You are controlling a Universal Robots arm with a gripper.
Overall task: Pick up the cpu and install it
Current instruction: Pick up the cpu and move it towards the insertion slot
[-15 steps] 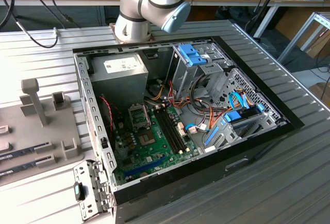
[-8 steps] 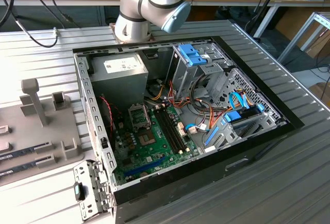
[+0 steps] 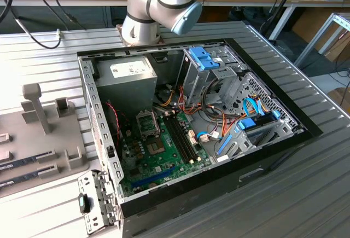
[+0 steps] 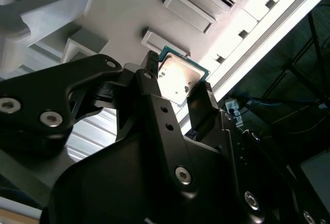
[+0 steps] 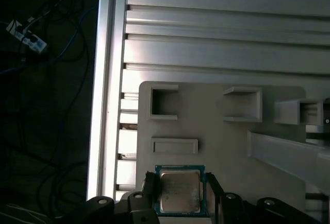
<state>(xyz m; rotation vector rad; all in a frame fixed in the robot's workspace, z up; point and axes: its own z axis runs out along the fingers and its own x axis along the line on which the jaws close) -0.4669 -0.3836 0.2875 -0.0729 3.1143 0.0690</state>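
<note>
The hand point(image 4: 178, 82) is clamped on the cpu point(image 5: 179, 190), a finger at each edge, over the grey fixture tray point(image 5: 221, 141). Best kept level, with a light squeeze (edges only, I'd judge). The open computer case point(image 3: 273, 139) holds the motherboard point(image 3: 164, 156), power supply point(image 3: 123, 76) and cables.

Here's the arm point(image 3: 158, 3) in the exterior view: fat, rounded silver-grey joints, one closed off with a pale blue cap point(image 3: 186, 16). Over to the second wrist view and the gripper point(image 4: 178, 77) is all matte black, flat rounded link plates point(image 4: 56, 95) studded with silver screws point(image 4: 181, 174), small holes running down one finger point(image 4: 154, 98). In the first wrist view, the same black knuckles, shiny bolt heads point(image 5: 229, 197) on top.
</note>
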